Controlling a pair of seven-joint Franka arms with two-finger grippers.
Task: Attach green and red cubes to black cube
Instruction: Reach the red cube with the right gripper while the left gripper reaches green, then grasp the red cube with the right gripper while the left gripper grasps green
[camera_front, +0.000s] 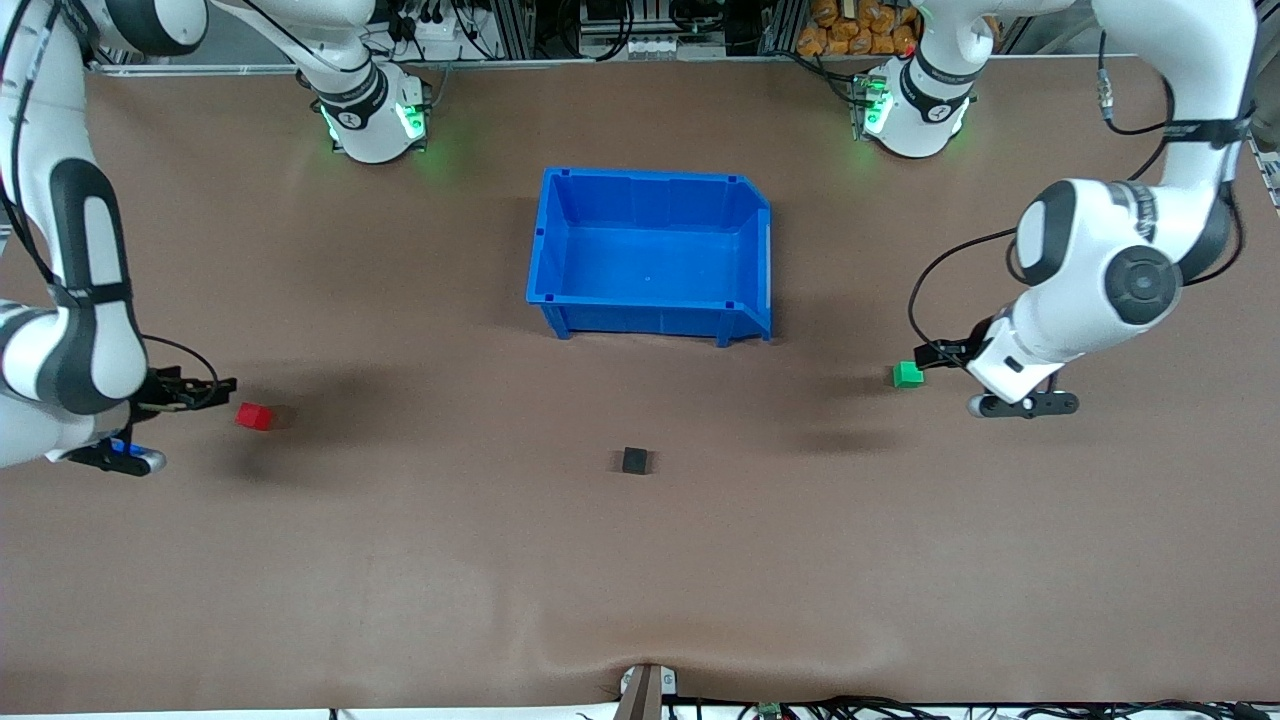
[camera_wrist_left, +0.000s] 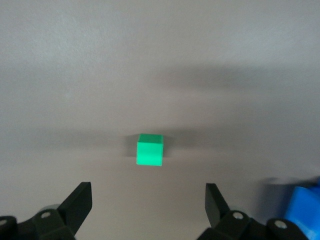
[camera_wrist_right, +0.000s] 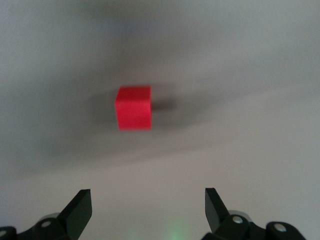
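Nearby, blue bin (camera_front: 650, 250) stands beside black cube (camera_front: 634, 460).

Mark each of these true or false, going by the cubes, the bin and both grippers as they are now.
1. The green cube sits inside the blue bin. False: it lies on the table, toward the left arm's end.
2. The right gripper is open and holds nothing. True.
3. The black cube lies nearer the front camera than the bin. True.
4. The left gripper is shut on the green cube. False: it is open, the cube apart from it.
5. The red cube touches the black cube. False: they lie well apart.
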